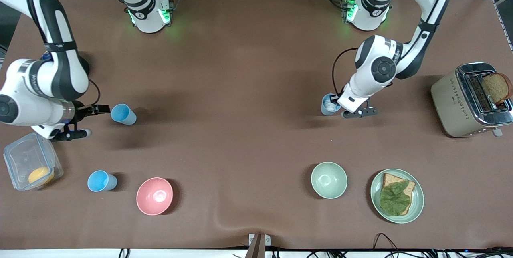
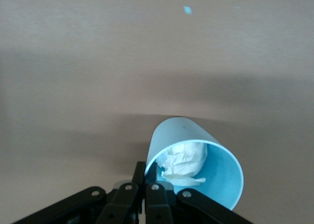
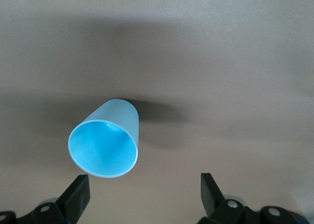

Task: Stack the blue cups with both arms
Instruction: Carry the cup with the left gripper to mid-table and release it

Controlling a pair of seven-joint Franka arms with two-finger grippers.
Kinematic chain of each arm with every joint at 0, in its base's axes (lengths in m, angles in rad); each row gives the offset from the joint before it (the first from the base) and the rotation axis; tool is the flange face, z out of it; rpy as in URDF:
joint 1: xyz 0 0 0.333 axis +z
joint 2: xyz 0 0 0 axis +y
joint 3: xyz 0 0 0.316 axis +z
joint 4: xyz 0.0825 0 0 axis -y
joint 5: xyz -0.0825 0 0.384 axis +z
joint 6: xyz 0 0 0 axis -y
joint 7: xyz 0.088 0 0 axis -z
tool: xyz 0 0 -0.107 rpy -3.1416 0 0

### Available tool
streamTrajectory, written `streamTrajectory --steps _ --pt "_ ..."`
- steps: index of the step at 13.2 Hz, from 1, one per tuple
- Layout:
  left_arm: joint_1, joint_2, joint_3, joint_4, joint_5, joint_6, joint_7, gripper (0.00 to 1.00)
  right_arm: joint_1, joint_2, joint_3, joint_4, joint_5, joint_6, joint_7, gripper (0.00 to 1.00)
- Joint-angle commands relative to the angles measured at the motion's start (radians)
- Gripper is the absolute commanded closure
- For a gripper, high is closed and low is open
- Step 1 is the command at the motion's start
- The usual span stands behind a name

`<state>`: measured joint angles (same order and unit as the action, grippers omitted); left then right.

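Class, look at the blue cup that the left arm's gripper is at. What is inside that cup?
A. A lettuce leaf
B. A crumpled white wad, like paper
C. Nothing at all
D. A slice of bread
B. In the left wrist view the blue cup at the left gripper holds a crumpled white wad; the gripper's fingers are closed on the cup's rim.

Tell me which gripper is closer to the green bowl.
Left. The left gripper is at a blue cup holding crumpled paper, just farther from the camera than the green bowl; the right gripper sits toward the right arm's end.
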<state>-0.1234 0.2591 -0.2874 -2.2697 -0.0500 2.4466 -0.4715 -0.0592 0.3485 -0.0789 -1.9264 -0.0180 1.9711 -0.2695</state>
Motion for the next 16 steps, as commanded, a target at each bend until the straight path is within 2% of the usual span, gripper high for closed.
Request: streamTrajectory --steps 1,3,6,9,10,11,13,14,16 --pt "-0.062 0.002 -0.035 0.047 -0.05 0.005 -0.114 1.0 -0.01 0.018 0.011 -0.042 -0.002 0.052 -0.007 0.0" --pt "-0.145 0.032 -0.048 0.111 -0.05 0.003 -0.264 1.0 -0.005 0.053 0.01 -0.043 0.061 0.063 -0.008 0.0" --pt "-0.287 0.135 -0.047 0.283 -0.045 -0.004 -0.499 1.0 -0.004 0.079 0.01 -0.043 0.067 0.066 -0.008 0.0" --pt "-0.376 0.239 -0.047 0.413 -0.039 -0.008 -0.613 1.0 -0.008 0.093 0.01 -0.043 0.066 0.081 -0.008 0.0" --pt "-0.402 0.274 -0.047 0.459 -0.042 -0.009 -0.622 1.0 -0.008 0.101 0.01 -0.043 0.066 0.083 -0.008 0.13" --pt "-0.429 0.305 -0.047 0.504 -0.047 -0.024 -0.642 1.0 -0.01 0.107 0.01 -0.043 0.067 0.083 -0.008 0.42" --pt "-0.482 0.365 -0.036 0.594 -0.031 -0.079 -0.705 1.0 -0.011 0.118 0.01 -0.043 0.101 0.086 -0.008 0.89" --pt "-0.495 0.393 -0.032 0.628 -0.024 -0.113 -0.71 1.0 -0.013 0.118 0.01 -0.043 0.118 0.084 -0.008 1.0" --pt "-0.498 0.408 -0.027 0.641 0.005 -0.124 -0.719 1.0 -0.021 0.118 0.01 -0.043 0.119 0.084 -0.013 1.0"
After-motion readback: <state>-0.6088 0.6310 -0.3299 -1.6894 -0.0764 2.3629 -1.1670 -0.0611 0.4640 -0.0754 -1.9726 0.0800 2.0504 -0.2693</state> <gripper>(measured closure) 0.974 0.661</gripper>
